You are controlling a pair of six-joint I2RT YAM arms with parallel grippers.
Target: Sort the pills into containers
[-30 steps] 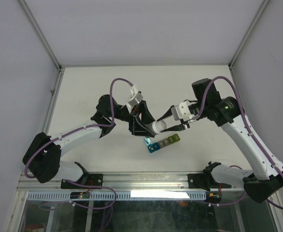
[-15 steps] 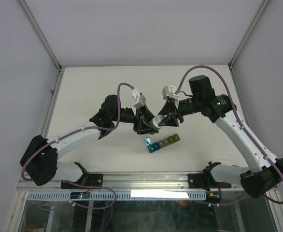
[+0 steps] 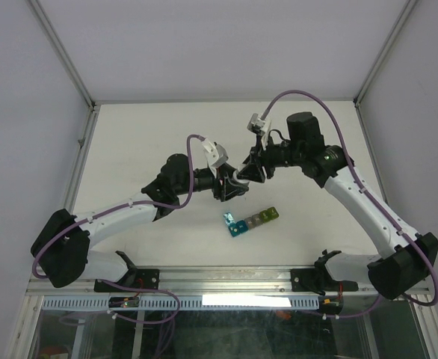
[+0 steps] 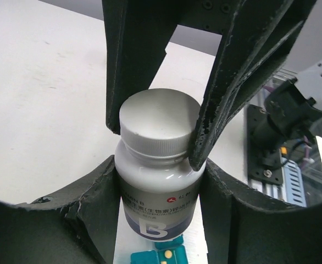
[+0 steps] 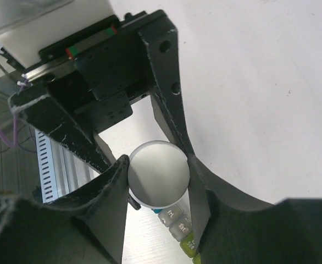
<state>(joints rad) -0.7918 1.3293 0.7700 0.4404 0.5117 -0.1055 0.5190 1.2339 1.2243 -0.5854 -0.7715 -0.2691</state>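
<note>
The step in hand looks to be unscrewing the cap [image 4: 160, 124] of the bottle [image 4: 159, 192], which is held in the air between both arms; to do it well, the left gripper [image 3: 229, 188] should grip the body firmly without turning, while the right gripper [image 3: 249, 173] turns the cap about the bottle's own axis and lifts only once the thread lets go; the mouth should stay tilted up so that no pills spill, and the cap should come away straight rather than sideways. The left jaws are spread to the width of the bottle body and pinch it on both flanks, just under the shoulder; the right jaws are narrowed to the width of the cap and press on its ribbed rim from opposite sides, as both wrist views show; neither gripper touches anything else that I can see. The containers [image 3: 250, 221], a strip of about six joined compartments, lie on the table [image 3: 144, 134] just nearer the arm bases than the bottle, apart from both grippers; the left wrist view shows the teal end of the strip right below the bottle's base, with something small and yellow in it, too small to name; at least one lid at the blue end seems to stand open in the top view; the risk I judge greatest is the bottle slipping round in the left fingers, so the turn should be slow.
</note>
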